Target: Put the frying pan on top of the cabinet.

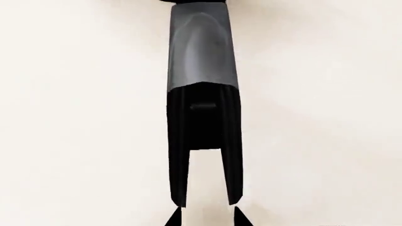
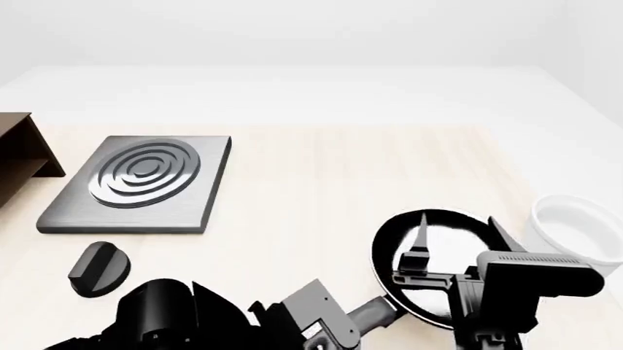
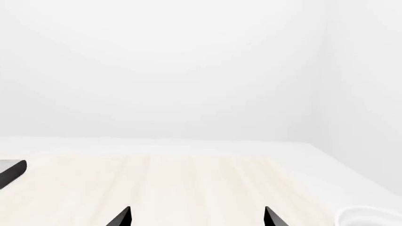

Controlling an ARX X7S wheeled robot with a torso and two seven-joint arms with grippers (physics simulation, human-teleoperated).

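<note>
The frying pan [image 2: 438, 237] lies on the pale wooden table at the near right, its grey handle [image 2: 375, 315] pointing towards me. In the left wrist view the handle [image 1: 202, 52] runs straight away from my left gripper [image 1: 207, 219]. Its jaws stand about a handle's width apart just short of the handle's end, with bare table between them. My right gripper [image 2: 457, 244] hovers wide open over the pan's bowl and holds nothing; its tips [image 3: 196, 219] frame bare table. Only a corner of the dark brown cabinet [image 2: 14, 157] shows at the far left edge.
A square dark grey hob [image 2: 141, 182] with concentric rings lies left of centre; its corner shows in the right wrist view [image 3: 12, 169]. A round black knob [image 2: 98, 266] lies in front of it. A white bowl [image 2: 574, 222] stands right of the pan and shows in the right wrist view [image 3: 370, 216].
</note>
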